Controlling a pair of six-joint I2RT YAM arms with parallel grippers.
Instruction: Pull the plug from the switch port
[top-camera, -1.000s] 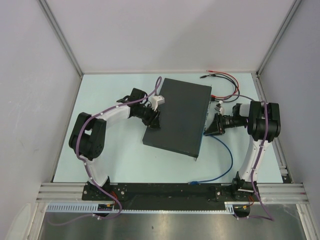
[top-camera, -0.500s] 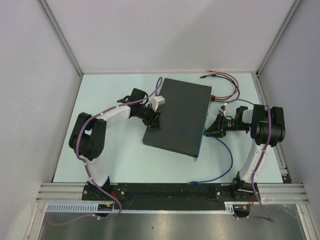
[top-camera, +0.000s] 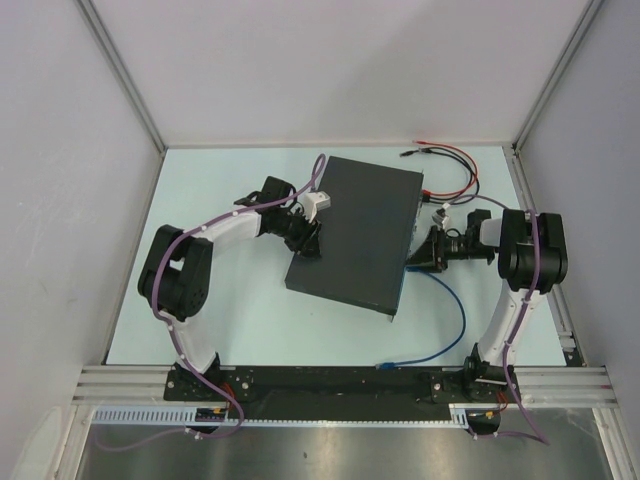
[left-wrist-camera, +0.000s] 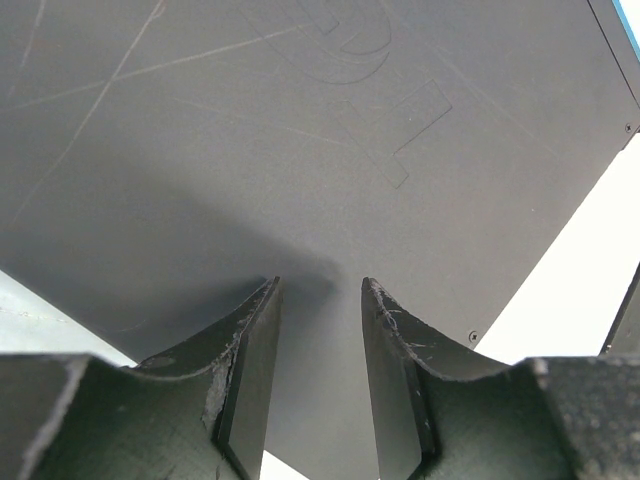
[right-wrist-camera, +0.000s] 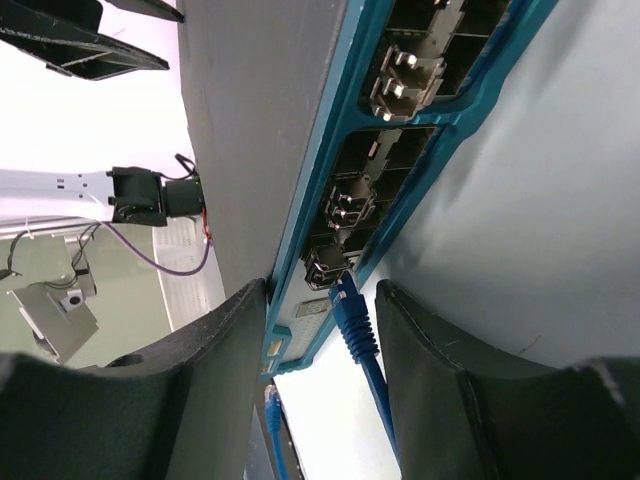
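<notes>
The switch (top-camera: 355, 232) lies flat on the table (top-camera: 230, 320); only the right wrist view shows the blue plug (right-wrist-camera: 352, 322) with its tip in the end port (right-wrist-camera: 325, 268) of the bluish face, and the right gripper (right-wrist-camera: 320, 300) spread either side without touching it. The left wrist view shows the left gripper (left-wrist-camera: 318, 295) also spread, empty, over the switch's dark lid, while the top view alone shows the blue cable (top-camera: 458, 312) looping toward the near edge.

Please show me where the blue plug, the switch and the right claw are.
blue plug (right-wrist-camera: 354, 325): right wrist view, on its ribbed boot.
switch (top-camera: 355, 225): top external view, on its flat dark top.
right claw (right-wrist-camera: 323, 290): right wrist view, midway between its fingertips.
</notes>
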